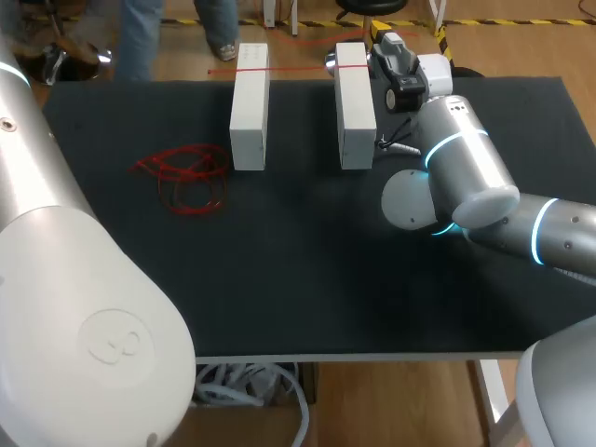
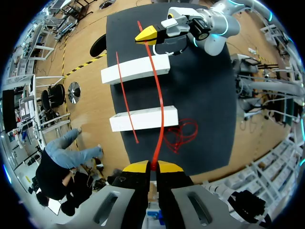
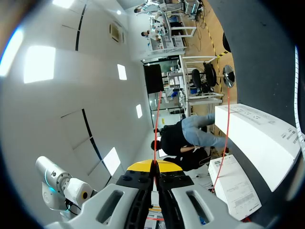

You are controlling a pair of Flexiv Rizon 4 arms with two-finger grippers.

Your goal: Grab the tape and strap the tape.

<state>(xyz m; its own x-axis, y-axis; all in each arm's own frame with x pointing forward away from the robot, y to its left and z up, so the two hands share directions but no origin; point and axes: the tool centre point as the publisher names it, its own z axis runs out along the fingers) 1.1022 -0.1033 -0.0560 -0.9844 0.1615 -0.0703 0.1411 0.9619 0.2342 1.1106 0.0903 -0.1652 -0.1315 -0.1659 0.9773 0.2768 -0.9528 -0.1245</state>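
Left end effector (image 2: 151,165) is pinched on one end of the red tape (image 2: 159,100), right end effector (image 3: 155,165) on the other. Tape runs between them across both white blocks (image 1: 250,107). Risks: uneven pull slips it from a pinch; tension drags a block along the worktop (image 1: 307,270).

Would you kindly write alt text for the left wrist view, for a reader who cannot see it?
The left gripper is shut on a red tape that runs ahead across two white boxes to the right gripper. A loose red tangle lies on the black table beside the nearer box.
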